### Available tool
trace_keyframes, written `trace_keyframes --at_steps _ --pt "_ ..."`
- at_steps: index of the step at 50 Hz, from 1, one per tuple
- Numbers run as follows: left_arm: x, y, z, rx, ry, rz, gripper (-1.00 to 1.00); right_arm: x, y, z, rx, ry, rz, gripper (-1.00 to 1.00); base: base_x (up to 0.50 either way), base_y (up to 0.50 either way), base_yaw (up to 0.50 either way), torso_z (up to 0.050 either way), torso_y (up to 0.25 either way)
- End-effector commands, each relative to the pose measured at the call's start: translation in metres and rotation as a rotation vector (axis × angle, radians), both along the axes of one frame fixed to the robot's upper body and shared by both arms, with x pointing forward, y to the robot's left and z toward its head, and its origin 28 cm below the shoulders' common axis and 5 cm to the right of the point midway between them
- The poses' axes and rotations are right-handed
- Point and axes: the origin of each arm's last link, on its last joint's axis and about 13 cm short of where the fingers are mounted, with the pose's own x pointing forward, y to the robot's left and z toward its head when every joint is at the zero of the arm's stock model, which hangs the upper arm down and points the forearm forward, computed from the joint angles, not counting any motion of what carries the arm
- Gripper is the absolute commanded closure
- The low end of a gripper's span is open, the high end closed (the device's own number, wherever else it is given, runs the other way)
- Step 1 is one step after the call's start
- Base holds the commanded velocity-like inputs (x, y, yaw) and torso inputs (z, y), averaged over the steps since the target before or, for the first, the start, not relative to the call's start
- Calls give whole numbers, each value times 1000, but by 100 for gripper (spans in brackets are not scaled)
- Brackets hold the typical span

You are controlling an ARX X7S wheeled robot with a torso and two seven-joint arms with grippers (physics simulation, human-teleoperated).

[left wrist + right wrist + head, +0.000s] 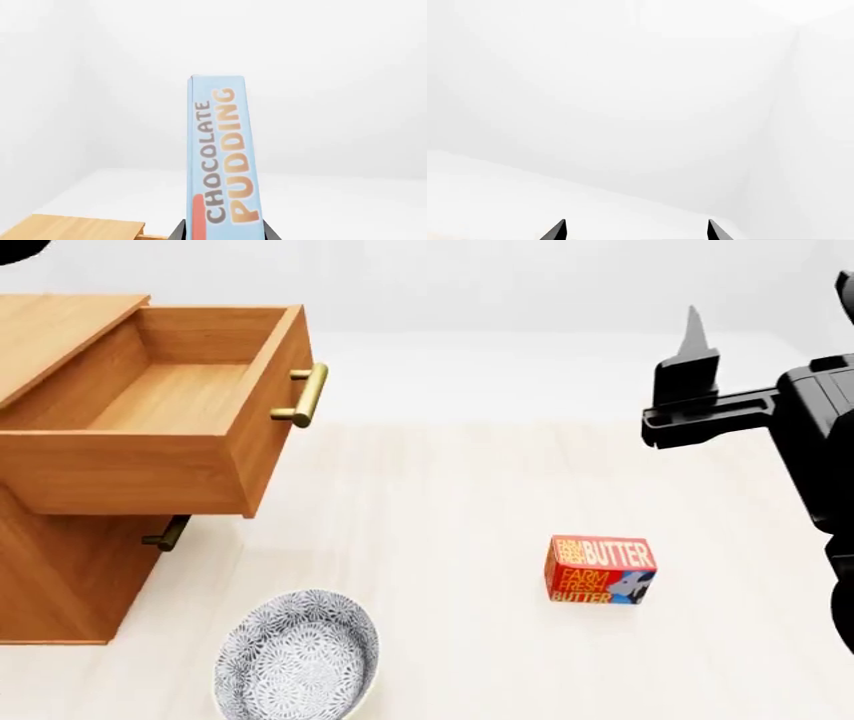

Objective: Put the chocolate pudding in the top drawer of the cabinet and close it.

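Pale worktop (454, 490), plain white room.
Left claw (223, 235) grips the chocolate pudding (220, 150); right claw (635, 231) is spread, empty. Top drawer (160, 405) juts open from the cabinet (54, 580) at upper left; bowl (296, 655) and butter box (601, 570) lie lower.

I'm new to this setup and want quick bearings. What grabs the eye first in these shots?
The top drawer of the cabinet stands pulled wide open and empty at the head view's left. The left wrist view is dominated by the chocolate pudding, a light blue box held upright in the left pincer. On the floor lie a red butter box and a patterned bowl.
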Motion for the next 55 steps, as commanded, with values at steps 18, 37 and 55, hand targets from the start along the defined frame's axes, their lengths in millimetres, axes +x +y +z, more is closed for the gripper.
trace_keyframes --at_steps 18,37,55 --pt "38 30 -65 37 157 125 100 5 3 -4 -4 17 8 -100 0 0 0 -5 61" --pt "54 33 -58 74 202 140 100 11 4 -7 -6 28 8 -100 0 0 0 0 0" --pt "78 37 -78 177 313 224 100 14 1 -11 1 40 2 -100 0 0 0 0 0"
